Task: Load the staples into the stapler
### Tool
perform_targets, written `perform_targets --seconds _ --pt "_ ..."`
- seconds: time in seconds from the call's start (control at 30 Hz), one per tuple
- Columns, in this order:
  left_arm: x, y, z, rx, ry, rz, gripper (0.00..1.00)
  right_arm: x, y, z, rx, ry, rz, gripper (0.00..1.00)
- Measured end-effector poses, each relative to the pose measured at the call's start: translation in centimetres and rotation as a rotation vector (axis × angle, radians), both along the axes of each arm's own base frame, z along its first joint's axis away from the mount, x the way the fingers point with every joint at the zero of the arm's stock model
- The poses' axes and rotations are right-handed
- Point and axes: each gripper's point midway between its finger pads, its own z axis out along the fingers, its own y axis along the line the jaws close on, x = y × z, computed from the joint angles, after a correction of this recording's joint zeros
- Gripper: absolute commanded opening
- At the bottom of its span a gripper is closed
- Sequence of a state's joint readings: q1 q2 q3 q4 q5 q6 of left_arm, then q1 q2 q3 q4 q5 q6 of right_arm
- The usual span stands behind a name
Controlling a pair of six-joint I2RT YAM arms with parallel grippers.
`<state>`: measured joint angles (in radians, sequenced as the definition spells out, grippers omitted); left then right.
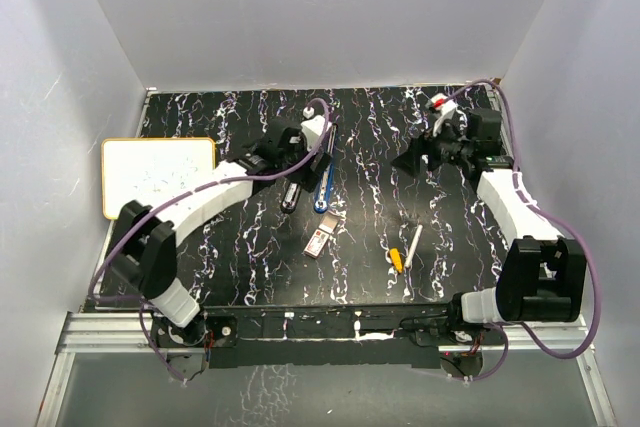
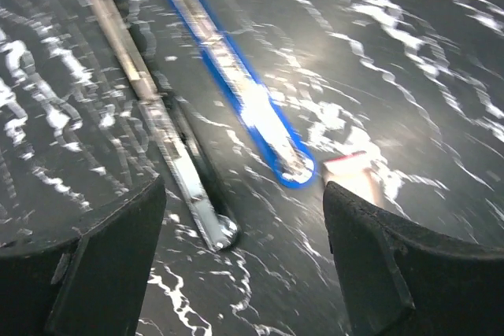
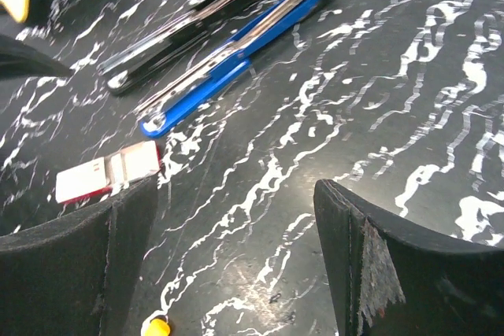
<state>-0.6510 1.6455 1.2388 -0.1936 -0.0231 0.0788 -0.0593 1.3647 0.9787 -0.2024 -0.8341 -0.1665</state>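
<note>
Seen from above, the black marbled surface (image 1: 250,267) is boxed in by white walls on the left, back and right. A yellow-rimmed white board (image 1: 158,177) lies against its left edge. The black stapler (image 1: 291,195) and blue stapler (image 1: 324,187) lie side by side mid-surface, both opened out flat. The staples (image 1: 320,240) sit just nearer than the blue one's end, and a pen (image 1: 411,247) lies off to the right with bare surface between. The left arm stretches forward and rightward, its jaws well above the middle of the staplers. The right arm is folded along the right edge, its jaws turned toward the middle.

In the left wrist view, both fingers (image 2: 102,265) stand apart with nothing between them. Beyond them are the blue stapler (image 2: 236,84), the black stapler (image 2: 169,163) and a corner of the staples (image 2: 354,171).

In the right wrist view, the jaws are also apart and hold nothing, with bare surface ahead of them. The staples (image 3: 110,172) lie just beyond the left-hand finger (image 3: 71,265), near the blue stapler (image 3: 228,60) and black stapler (image 3: 189,25).
</note>
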Motion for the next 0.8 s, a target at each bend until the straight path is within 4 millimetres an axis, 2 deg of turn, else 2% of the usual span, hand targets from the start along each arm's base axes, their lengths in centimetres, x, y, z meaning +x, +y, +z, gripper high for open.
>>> perform_targets --seconds 0.1,0.17,0.23,0.37,0.47,0.57,0.8 --pt "-3.5 -1.1 1.5 -0.075 0.039 -0.173 0.78 -1.3 2.2 -0.8 -0.033 0.014 0.089 0.83" --pt "-6.1 -1.2 1.3 -0.105 0.090 -0.255 0.77 -2.2 3.4 -1.2 -0.044 0.030 0.133 0.83" --pt "-8.9 -1.2 0.2 -0.121 0.159 -0.325 0.78 -3.0 4.6 -1.5 -0.054 0.036 0.177 0.83" --pt "-13.6 -1.1 -3.1 -0.097 0.292 -0.425 0.79 -4.5 7.0 -2.0 -0.068 0.049 0.256 0.82" --pt "-16.1 -0.9 -5.1 -0.053 0.342 -0.474 0.79 -5.2 8.4 -2.2 -0.065 0.057 0.299 0.80" --pt "-17.3 -0.7 -6.7 -0.005 0.342 -0.503 0.80 -5.6 9.5 -3.3 -0.062 0.097 0.329 0.79" --pt "-16.5 -0.3 -8.8 0.047 0.281 -0.481 0.86 -5.8 11.2 -7.1 -0.039 0.239 0.352 0.75"
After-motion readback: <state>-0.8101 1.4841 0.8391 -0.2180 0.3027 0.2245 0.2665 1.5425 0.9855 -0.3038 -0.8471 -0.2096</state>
